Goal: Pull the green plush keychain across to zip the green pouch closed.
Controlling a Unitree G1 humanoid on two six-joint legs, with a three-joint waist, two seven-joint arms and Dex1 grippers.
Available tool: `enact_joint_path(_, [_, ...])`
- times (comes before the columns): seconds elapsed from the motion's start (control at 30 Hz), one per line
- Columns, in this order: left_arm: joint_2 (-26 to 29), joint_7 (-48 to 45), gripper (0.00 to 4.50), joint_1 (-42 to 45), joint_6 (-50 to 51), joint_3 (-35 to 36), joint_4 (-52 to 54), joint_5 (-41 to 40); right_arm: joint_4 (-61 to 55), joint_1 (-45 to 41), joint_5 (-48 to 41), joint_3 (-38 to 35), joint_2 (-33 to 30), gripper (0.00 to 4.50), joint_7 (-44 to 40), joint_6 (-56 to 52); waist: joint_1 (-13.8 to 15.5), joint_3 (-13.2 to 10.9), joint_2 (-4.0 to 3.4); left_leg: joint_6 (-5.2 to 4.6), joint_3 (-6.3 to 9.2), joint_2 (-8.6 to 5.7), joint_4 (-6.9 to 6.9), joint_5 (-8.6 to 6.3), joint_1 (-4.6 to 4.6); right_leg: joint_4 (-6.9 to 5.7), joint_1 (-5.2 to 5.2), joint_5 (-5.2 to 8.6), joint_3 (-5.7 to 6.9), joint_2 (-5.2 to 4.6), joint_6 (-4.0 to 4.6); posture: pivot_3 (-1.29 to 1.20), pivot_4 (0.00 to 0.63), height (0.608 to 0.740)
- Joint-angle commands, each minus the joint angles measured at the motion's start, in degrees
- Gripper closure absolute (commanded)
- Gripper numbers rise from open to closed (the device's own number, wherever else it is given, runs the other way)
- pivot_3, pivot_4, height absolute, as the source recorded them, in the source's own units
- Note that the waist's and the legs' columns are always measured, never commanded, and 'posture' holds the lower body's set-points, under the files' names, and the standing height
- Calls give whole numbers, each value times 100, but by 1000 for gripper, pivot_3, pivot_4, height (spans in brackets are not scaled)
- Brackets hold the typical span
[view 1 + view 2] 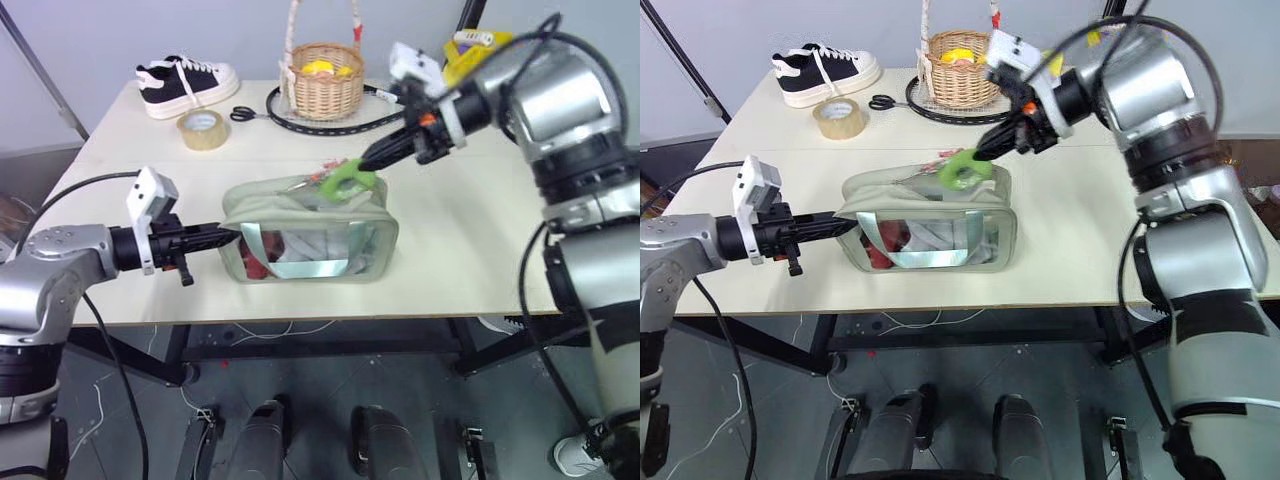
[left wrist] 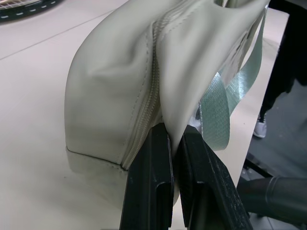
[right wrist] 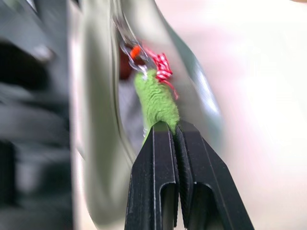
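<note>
Here, fuzzy lime green plush keychain (image 1: pixel 347 180) (ring-shaped)

pale table (image 1: pixel 470 250), grey wall (image 1: pixel 90 40)

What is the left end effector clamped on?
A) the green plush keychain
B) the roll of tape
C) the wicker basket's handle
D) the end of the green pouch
D: the left end effector is shut on a fold of fabric at the end of the green pouch, beside its zipper seam.
</note>
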State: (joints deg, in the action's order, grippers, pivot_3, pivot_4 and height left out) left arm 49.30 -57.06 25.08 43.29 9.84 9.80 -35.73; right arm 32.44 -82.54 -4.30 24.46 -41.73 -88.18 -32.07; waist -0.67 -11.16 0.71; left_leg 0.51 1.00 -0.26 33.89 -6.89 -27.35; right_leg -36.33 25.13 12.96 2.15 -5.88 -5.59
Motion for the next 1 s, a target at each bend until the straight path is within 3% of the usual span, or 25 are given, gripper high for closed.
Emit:
enact_joint_path(0.03, [-6, 112, 4500, -109, 90, 35, 21, -3, -60, -110, 413, -166, -416, 4456, 64, 594, -14, -1, -2, 0, 0, 0, -1, 0, 0, 0, 1, 1, 0, 0, 2, 0, 150, 724])
enact_joint_path(0.33, [-108, 430, 4500, -282, 194, 234, 130, -155, 560, 188, 1715, -195, -1212, 4456, 1361, 2806, -14, -1, -2, 1, -7, 1, -2, 0, 2, 3, 2, 5, -9, -2, 9, 0, 150, 724])
enact_joint_path(0.47, [-145, 542, 4500, -381, 280, 292, 264, -263, 182, 942, 2055, -198, -1487, 4456, 1614, 3072, 9, -1, -2, 0, -9, 1, -2, 0, 3, 4, 1, 5, -14, -3, 10, 0, 150, 724])
enact_joint_path(0.5, [-144, 566, 4500, -389, 286, 295, 275, -272, 29, 1093, 2053, -238, -1517, 4456, 1580, 3053, 7, -1, -2, -1, -10, 1, -2, 0, 3, 5, -1, 5, -14, -3, 9, 0, 150, 724])
enact_joint_path(0.6, [-218, 720, 4500, -385, 407, 404, 328, -407, -1504, 2644, 1814, -409, -1655, 4456, 1452, 2426, 32, 1, 2, -10, -11, 2, -1, 6, 3, 7, -5, 5, -16, -3, 9, 0, 150, 724])
enact_joint_path(0.73, [-286, 845, 4500, -435, 484, 411, 435, -513, -2599, 3898, 2006, -431, -1208, 4456, 1942, 1239, -32, 4, -4, -14, -23, 7, 1, 6, 28, 9, -25, 3, -26, -3, 11, 0, 150, 724])
enact_joint_path(0.83, [-337, 923, 4500, -429, 541, 388, 502, -589, -2716, 4190, 2161, -433, -809, 4456, 2354, 685, -23, 4, -7, -11, -38, 11, -9, -7, 89, 10, -70, 6, -39, -2, 14, 0, 150, 724])
enact_joint_path(1.0, [-347, 994, 4500, -419, 586, 370, 546, -662, -2745, 4213, 2216, -399, -629, 4456, 2528, 386, 11, 5, -5, -9, -37, 17, -3, -9, 85, 17, -72, 6, -39, -7, 15, 0, 150, 724])
